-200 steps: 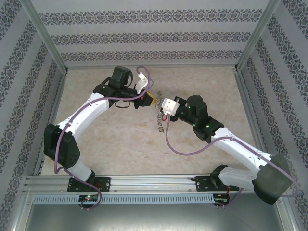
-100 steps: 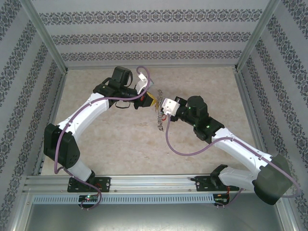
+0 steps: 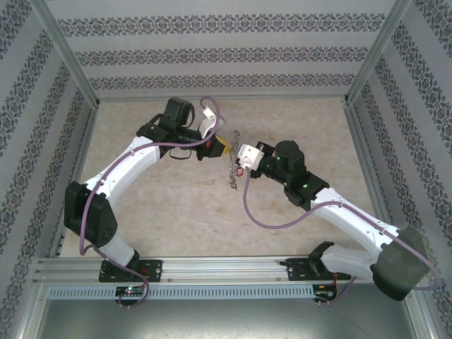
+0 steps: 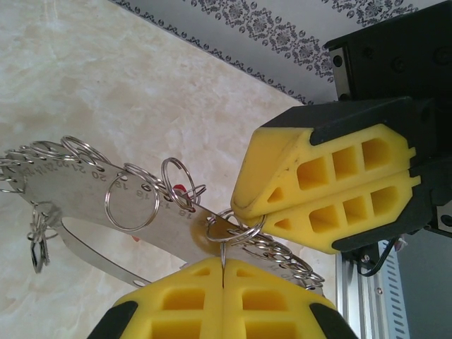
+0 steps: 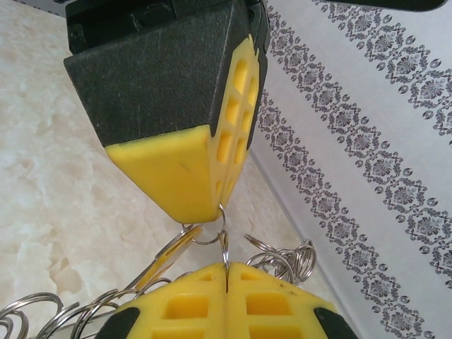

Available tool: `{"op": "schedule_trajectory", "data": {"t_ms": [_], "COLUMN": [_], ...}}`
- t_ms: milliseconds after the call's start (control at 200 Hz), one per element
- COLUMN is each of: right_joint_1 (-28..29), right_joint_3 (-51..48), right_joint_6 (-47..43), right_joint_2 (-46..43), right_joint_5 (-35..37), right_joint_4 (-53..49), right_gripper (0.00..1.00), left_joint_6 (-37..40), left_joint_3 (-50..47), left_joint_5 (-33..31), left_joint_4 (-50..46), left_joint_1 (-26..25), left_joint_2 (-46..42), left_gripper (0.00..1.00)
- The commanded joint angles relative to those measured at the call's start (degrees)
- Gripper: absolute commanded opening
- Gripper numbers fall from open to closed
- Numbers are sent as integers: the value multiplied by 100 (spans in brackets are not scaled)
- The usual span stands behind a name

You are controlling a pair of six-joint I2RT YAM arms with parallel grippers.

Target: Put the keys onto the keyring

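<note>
My left gripper [image 3: 220, 146] and right gripper [image 3: 239, 157] meet tip to tip above the middle of the table. In the left wrist view my left gripper [image 4: 222, 272] is shut on a small split ring [image 4: 236, 229], edge-on between the pads. That ring links to a flat silver strip [image 4: 92, 187] stamped with numbers and strung with several rings. The right gripper [image 4: 244, 210] pinches the same cluster from the right. My right gripper [image 5: 226, 272] is shut on a small ring [image 5: 224, 244], the left gripper [image 5: 212, 210] just over it. A red tag [image 3: 240, 169] hangs below. The grippers hold the keyring between them.
A string of rings [image 3: 233, 180] dangles from the grippers toward the marbled table [image 3: 155, 205]. Patterned walls [image 3: 226, 53] and metal posts enclose the table at the back and sides. A metal rail [image 3: 226, 268] runs along the near edge.
The left gripper has edged slightly sideways, and the dangling rings shifted with it. Both grips are unchanged.
</note>
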Motion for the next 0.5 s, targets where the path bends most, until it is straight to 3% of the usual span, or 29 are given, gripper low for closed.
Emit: {"op": "schedule_trajectory", "data": {"t_ms": [0, 495], "right_joint_1": [35, 61], "right_joint_3": [80, 107], "right_joint_6": [104, 162], "right_joint_2": [-72, -68], "right_joint_5": [-175, -302], "right_joint_4": [416, 356], "right_gripper": [0, 0], "left_joint_6": [-44, -63], "left_joint_3": [29, -26], "left_joint_5": [225, 258], "left_joint_4": [-36, 140], "left_joint_1": [45, 42], "left_joint_2": [-124, -174], "left_gripper": [0, 0]}}
